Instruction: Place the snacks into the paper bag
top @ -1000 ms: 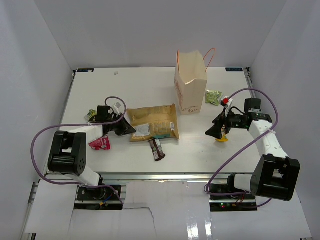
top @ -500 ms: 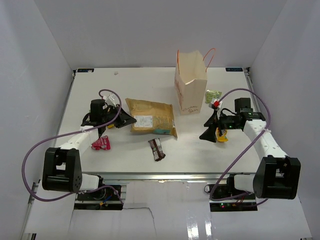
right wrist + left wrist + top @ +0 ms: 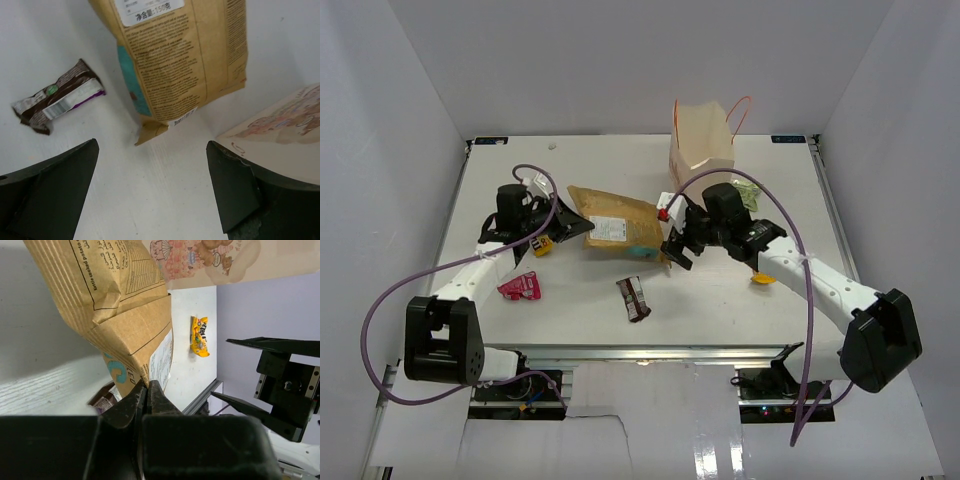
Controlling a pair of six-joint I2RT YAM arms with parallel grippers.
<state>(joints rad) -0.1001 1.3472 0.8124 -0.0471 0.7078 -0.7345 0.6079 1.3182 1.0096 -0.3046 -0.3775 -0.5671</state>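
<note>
Tan pouch (image 3: 125, 315) pinched by left tool (image 3: 148, 389), grip resolved only in left wrist view, right tool (image 3: 151, 150) spread wide, pink packet (image 3: 519, 286) seen only overhead

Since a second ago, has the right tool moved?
Yes. The right tool swung left, away from the yellow packet, and now hangs open at the tan pouch's right end, in front of the paper bag.

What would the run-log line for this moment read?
left fingers: shut on tan pouch edge | right fingers: open, near pouch's other end | paper bag: upright, pouch outside
</note>
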